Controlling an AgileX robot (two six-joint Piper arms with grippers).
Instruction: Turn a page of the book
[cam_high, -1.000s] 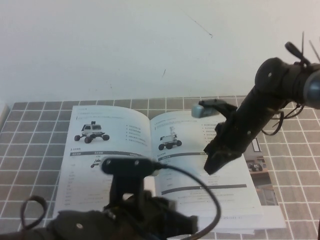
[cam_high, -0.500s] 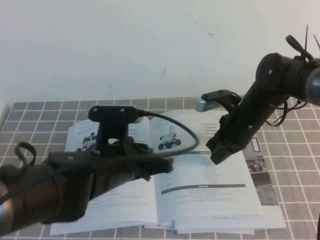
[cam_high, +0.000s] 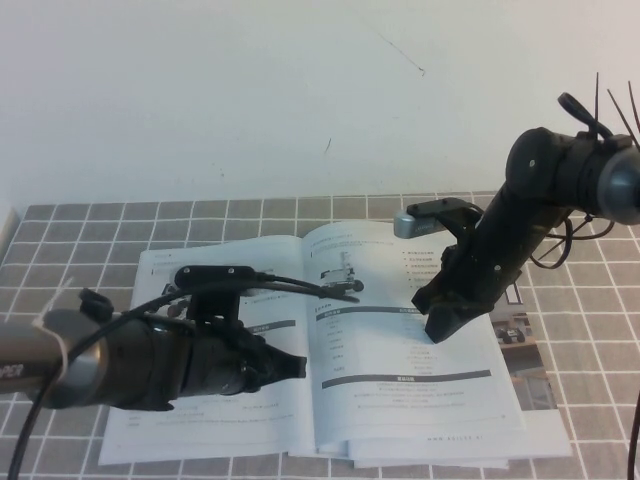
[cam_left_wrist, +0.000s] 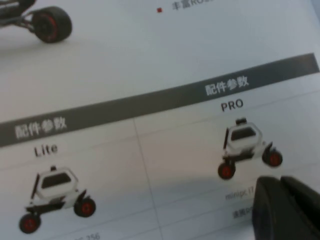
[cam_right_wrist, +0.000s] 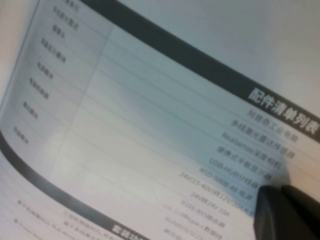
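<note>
The book lies open on the tiled table. Its right-hand leaf, the page, lies flat with a pale rover facing up above tables. My right gripper hovers low over this page's middle, fingers shut on nothing. In the right wrist view the gripper sits close over table text. My left arm lies across the left-hand leaf. The left gripper is shut and empty near the spine. In the left wrist view it sits close over the small "PRO" robot photo.
The grey tiled tabletop runs around the book, with a white wall behind. A leaf with colour photos sticks out from under the book's right edge. The right arm's wrist camera hangs over the book's far edge.
My left arm swung up from the near edge, then dropped low across the left leaf, its gripper now near the spine. My right gripper shifted only slightly. The left leaf sank flatter.
</note>
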